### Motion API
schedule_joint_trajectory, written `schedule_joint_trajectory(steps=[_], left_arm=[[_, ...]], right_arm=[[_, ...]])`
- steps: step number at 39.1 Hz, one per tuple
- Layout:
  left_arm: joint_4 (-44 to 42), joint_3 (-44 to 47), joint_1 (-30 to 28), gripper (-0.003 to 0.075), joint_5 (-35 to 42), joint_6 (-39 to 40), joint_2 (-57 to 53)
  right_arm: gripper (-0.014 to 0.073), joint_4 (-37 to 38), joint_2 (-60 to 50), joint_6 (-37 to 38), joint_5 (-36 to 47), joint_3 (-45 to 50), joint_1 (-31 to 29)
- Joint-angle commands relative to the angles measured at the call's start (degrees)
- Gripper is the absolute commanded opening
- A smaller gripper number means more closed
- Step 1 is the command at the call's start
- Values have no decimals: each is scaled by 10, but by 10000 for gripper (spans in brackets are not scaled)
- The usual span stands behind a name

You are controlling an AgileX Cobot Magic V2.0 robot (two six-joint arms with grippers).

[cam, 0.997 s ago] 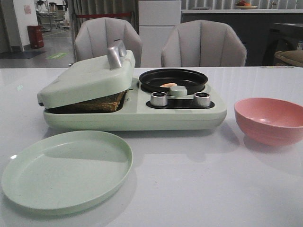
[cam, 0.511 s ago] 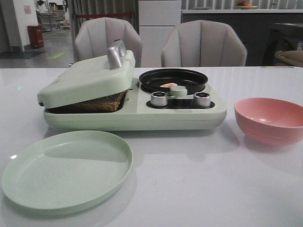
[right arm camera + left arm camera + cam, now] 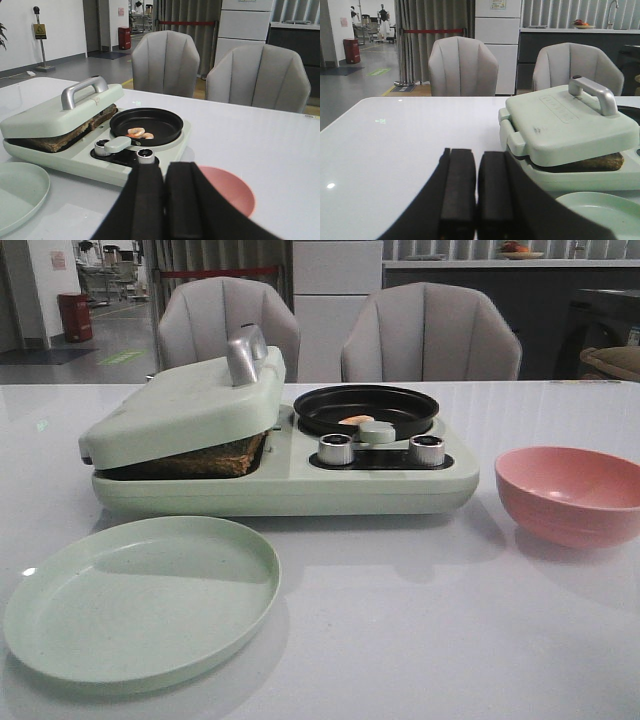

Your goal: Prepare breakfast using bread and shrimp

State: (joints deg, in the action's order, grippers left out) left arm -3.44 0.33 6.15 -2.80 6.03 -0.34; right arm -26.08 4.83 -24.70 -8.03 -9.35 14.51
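The bread [image 3: 205, 457] lies in the press half of a pale green breakfast maker [image 3: 380, 485], under its lid [image 3: 180, 405], which rests tilted on it. Only the bread's brown edge shows [image 3: 600, 162] [image 3: 75, 132]. The shrimp [image 3: 355, 421] [image 3: 140, 133] sits in the round black pan [image 3: 365, 408] on the maker's right half. My left gripper [image 3: 476, 155] is shut and empty, hanging to the left of the maker. My right gripper [image 3: 165, 167] is shut and empty too, held in front of the knobs [image 3: 145, 155]. Neither gripper shows in the front view.
An empty green plate [image 3: 140, 595] lies in front of the maker, at the table's near left. To the maker's right stands an empty pink bowl [image 3: 570, 495]. Two grey chairs [image 3: 430, 335] are behind the table. The lid carries a metal handle [image 3: 245, 355].
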Motion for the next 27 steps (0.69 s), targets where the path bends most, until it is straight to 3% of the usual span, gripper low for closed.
schedule_joint_trajectory(steps=[1, 8, 14, 21, 27], left_arm=[[5, 12, -3, 114, 45, 6, -9], [5, 12, -3, 114, 45, 6, -9], [5, 12, -3, 113, 45, 6, -9], [5, 12, -3, 114, 45, 6, -9], [5, 12, -3, 114, 45, 6, -9]], right_arm=[[142, -2, 6, -2, 42, -15, -1], [142, 40, 6, 0, 40, -7, -10], [142, 92, 0, 22, 52, 6, -56], [142, 182, -23, 132, 80, 39, -122], [142, 261, -37, 219, 127, 88, -132]])
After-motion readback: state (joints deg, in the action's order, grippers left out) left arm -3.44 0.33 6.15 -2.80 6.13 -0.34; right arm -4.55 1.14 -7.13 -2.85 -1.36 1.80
